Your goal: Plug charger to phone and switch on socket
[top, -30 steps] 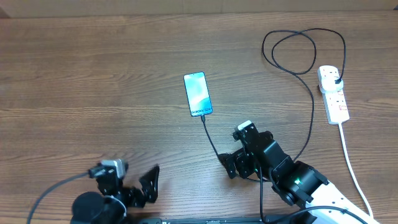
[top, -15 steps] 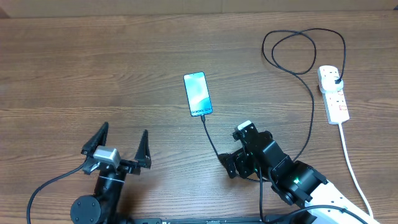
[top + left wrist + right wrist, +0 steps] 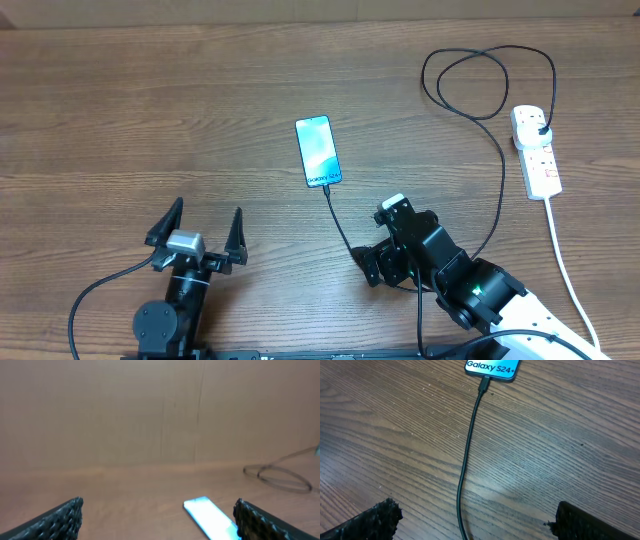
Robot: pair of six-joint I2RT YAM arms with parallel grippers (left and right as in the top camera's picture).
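The phone (image 3: 318, 151) lies flat mid-table with its blue-teal screen up; it also shows in the left wrist view (image 3: 207, 516) and the right wrist view (image 3: 492, 367). The black charger cable (image 3: 340, 227) has its tip in the phone's near end (image 3: 484, 384) and its black plug (image 3: 541, 129) in the white socket strip (image 3: 536, 153) at the right. My left gripper (image 3: 200, 234) is open and empty, well left of the phone. My right gripper (image 3: 385, 247) is open and empty above the cable (image 3: 465, 467), just short of the phone.
The socket's thick white cord (image 3: 567, 270) runs toward the front right edge. The charger cable makes a loop (image 3: 487, 82) at the back right, also seen in the left wrist view (image 3: 280, 476). A plain wall stands behind the table.
My left arm has swung up from a folded pose at the front left edge, and its open gripper now points level toward the back wall, left of the phone. The right arm, phone and cable have not moved.
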